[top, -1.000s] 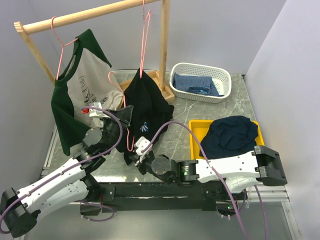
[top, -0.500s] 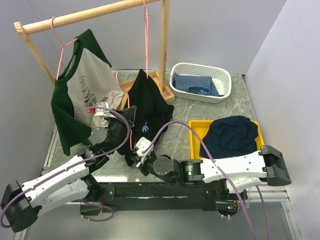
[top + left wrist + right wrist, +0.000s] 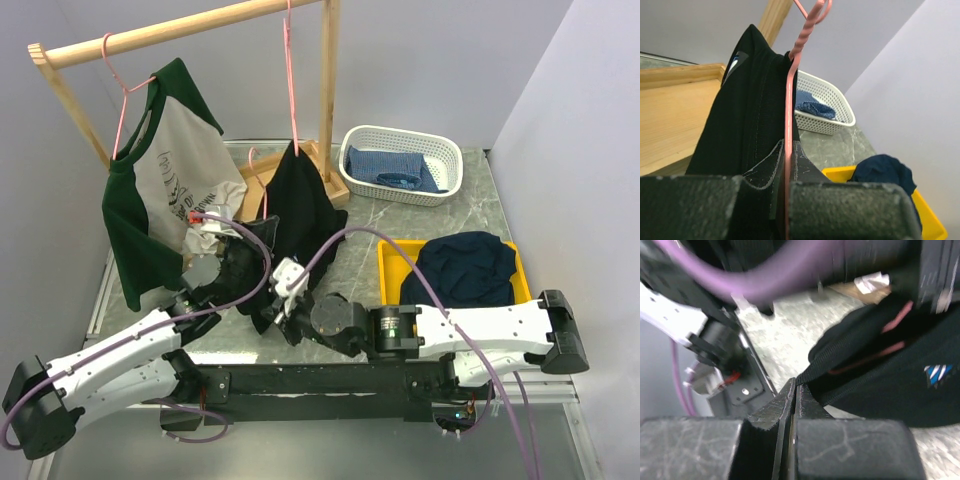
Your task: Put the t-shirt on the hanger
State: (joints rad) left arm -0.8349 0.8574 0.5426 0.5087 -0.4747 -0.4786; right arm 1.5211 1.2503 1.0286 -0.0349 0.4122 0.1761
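Wire of the pink hanger (image 3: 788,95) is pinched by the left tool (image 3: 785,152), black t-shirt (image 3: 890,387) hem by the right tool (image 3: 795,390).

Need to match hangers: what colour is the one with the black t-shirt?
Pink. The hanger shows best in the left wrist view.

Little lettering can be read. The grey shirt with dark green sleeves (image 3: 165,175) bears a dark chest print, partly legible: 'BROWN'. The black t-shirt (image 3: 880,390) carries a small blue-and-white striped mark without words.
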